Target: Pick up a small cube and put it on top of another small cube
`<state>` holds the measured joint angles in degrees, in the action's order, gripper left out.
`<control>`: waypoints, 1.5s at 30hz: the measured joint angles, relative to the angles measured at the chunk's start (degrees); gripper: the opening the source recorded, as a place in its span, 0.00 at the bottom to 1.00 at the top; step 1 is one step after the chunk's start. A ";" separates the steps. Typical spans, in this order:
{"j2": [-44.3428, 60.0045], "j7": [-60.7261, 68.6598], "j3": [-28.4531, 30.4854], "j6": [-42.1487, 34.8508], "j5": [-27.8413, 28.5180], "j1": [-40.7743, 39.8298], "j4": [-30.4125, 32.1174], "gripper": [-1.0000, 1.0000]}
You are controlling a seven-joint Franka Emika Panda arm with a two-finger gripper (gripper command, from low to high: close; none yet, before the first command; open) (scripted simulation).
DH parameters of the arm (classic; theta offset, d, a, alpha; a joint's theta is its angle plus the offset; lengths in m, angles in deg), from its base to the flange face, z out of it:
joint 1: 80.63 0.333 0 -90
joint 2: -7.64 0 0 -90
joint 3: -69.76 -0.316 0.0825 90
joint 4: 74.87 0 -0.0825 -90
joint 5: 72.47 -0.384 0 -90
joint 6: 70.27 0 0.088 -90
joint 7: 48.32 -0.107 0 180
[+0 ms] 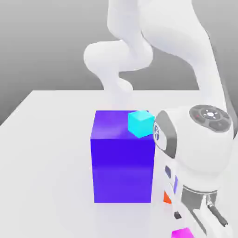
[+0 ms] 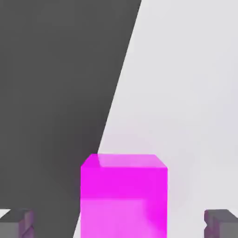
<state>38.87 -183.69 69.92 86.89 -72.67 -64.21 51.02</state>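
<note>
Magenta-pink cube (image 2: pixel 123 195) is sitting flat on the white surface (image 2: pixel 195 93), close to the surface's edge, where the pale top gives way to the dark background. Being a cube, it is showing no long axis; its top face is lying level and turning squarely toward my hand camera, with its vertical edges standing upright.

My hand (image 2: pixel 119 223) is hanging over this cube with its fingers spread wide apart, one grey fingertip (image 2: pixel 16 223) standing off one side of the cube and the other fingertip off the opposite side. Both are staying clear of the cube's faces, so I am clamping nothing and touching nothing.

In the exterior view the magenta-pink cube (image 1: pixel 182 233) is peeking out at the bottom of the frame, directly below my wrist and nearer the camera than the big blue-purple block (image 1: pixel 123 162). A cyan cube (image 1: pixel 141 123) is resting on top of that block, at the corner nearest my arm. A sliver of an orange cube (image 1: pixel 167 197) is showing just beside the block's lower corner on the exterior view's right, partly hidden behind my arm.
</note>
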 joint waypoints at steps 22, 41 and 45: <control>-18.73 28.26 -11.31 -6.64 6.13 2.78 12.73 0.00; -27.85 79.82 -22.28 1.15 3.42 15.60 29.22 0.00; -22.30 75.15 -18.80 5.96 10.05 17.58 28.92 1.00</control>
<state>16.57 -108.54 51.12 92.85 -62.62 -46.62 79.94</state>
